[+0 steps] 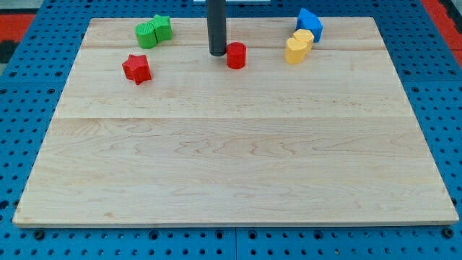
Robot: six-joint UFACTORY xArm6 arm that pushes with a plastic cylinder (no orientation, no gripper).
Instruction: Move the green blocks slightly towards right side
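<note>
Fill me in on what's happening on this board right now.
A single arm with a dark rod is working a wooden board. My tip rests just left of the red cylinder, near the view's top. The two green blocks, touching each other, sit to the tip's upper left, not yet contacted. A red star block lies below them; two yellow blocks and a blue block cluster at upper right.

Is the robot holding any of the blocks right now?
No, nothing is held. My tip has no jaws; it stands just left of the red cylinder, away from the green blocks.
</note>
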